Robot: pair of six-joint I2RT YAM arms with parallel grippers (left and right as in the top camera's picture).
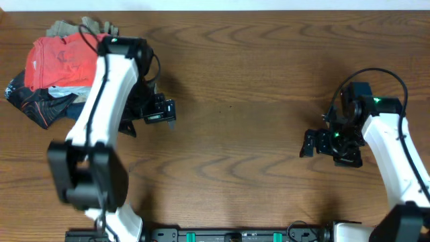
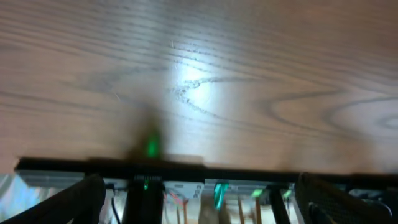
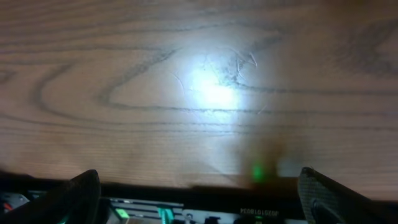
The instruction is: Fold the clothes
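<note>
The coral-red T-shirt [image 1: 59, 59] lies crumpled on top of a heap of garments at the table's far left corner. My left gripper [image 1: 168, 111] hovers over bare wood just right of the heap, apart from the shirt, and is open. In the left wrist view its gripper [image 2: 202, 205] stands wide with nothing between the dark fingertips [image 2: 74, 202]. My right gripper [image 1: 308, 144] is open over bare wood at the right side. The right wrist view shows that gripper [image 3: 199, 202] empty, with only the table beneath. The shirt appears in neither wrist view.
Under and around the shirt lie a tan garment [image 1: 80, 28], a light-blue one [image 1: 67, 91] and a dark patterned one [image 1: 33, 102]. The left arm [image 1: 101, 101] crosses the heap's right edge. A black base rail [image 1: 235, 235] runs along the wooden table's [image 1: 242, 81] front edge.
</note>
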